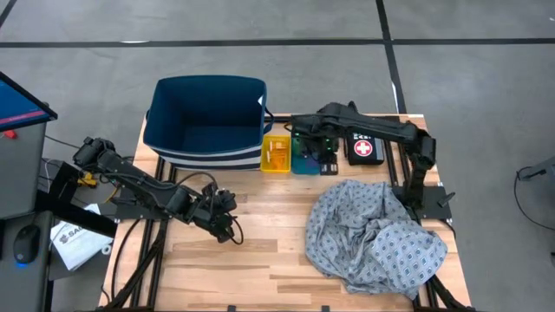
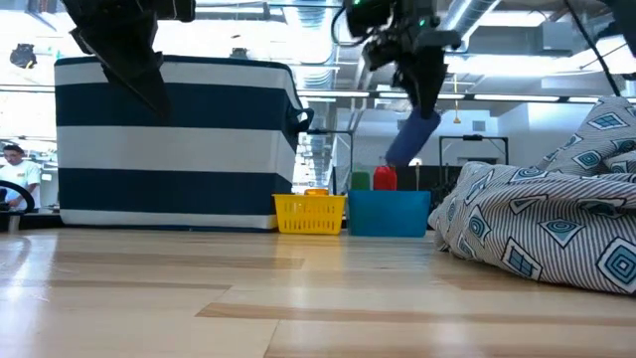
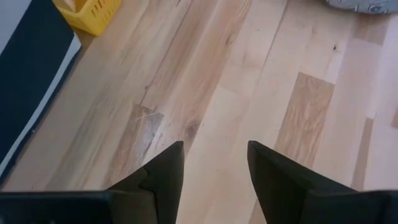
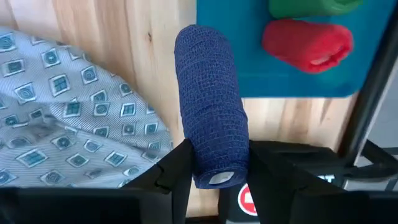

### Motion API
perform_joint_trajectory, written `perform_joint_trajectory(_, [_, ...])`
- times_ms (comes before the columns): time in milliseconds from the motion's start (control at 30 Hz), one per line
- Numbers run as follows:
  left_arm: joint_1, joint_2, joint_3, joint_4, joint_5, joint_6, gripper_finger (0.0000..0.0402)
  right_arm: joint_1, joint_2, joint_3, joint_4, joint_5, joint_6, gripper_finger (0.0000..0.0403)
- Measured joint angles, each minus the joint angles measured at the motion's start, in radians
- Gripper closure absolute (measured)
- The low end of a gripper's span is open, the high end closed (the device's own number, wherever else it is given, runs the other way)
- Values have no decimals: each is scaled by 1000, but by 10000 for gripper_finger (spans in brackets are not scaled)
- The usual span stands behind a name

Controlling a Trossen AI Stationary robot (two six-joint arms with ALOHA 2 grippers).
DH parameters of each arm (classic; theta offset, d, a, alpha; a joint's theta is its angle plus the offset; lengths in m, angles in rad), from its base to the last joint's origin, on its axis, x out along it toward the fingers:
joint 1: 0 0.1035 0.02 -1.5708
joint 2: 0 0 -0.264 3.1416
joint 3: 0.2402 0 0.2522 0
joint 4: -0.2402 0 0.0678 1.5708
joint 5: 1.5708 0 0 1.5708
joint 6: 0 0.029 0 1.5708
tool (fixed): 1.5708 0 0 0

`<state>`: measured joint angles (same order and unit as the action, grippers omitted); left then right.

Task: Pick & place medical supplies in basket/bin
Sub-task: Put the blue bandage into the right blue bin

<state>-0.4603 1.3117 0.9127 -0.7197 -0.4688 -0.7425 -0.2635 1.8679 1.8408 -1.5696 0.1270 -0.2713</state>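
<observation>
My right gripper [image 4: 217, 158] is shut on a dark blue roll [image 4: 210, 99] and hovers above the teal-blue tray [image 2: 389, 213], near its edge toward the gown cloth. A red roll [image 4: 308, 43] and a green roll [image 4: 311, 6] lie in that tray. Beside it stands the yellow tray [image 1: 276, 154], with something orange inside. The navy striped basket [image 1: 208, 121] stands at the table's far left. The grey-blue dotted gown cloth [image 1: 377, 234] lies bunched on the table's right half. My left gripper [image 3: 214, 149] is open above bare wood, left of centre. My right gripper pinches the blue roll between its two fingers near one end [image 4: 214, 171]. The rest of the roll sticks out past the fingertips, lying along the fingers. The fingers come from above, slanting down. The roll is lifted clear and hangs tilted below them [image 2: 412, 139] over the tray.
A black pouch with a red-and-white cross [image 1: 365, 149] lies right of the teal tray, under the right arm. Bare wood stretches across the table's near left and middle [image 1: 260, 251]. A monitor and papers sit off the table's left edge.
</observation>
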Motion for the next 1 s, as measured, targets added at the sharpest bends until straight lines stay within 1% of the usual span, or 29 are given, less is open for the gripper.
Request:
perform_joint_trajectory(67, [0, 0, 0, 14, -3, 0, 234, 1, 22, 0, 0, 3, -23, 271])
perform_joint_trajectory(233, [-5, 0, 0, 48, -2, -2, 234, 5, 121, 80, -3, 79, -71, 281])
perform_joint_trajectory(333, [-6, 0, 0, 60, 2, -5, 234, 9, 154, 155, -1, 158, -123, 288])
perform_joint_trajectory(500, [-10, 0, 0, 70, 2, -17, 234, 14, 215, 243, -1, 247, -225, 290])
perform_joint_trajectory(633, [-10, 0, 0, 73, 2, -17, 234, 28, 216, 248, -2, 268, -275, 290])
perform_joint_trajectory(833, [-10, 0, 0, 72, -13, -20, 234, 57, 216, 248, -2, 264, -256, 290])
perform_joint_trajectory(1000, [-10, 0, 0, 72, -34, -15, 234, 54, 215, 223, -1, 264, -245, 290])
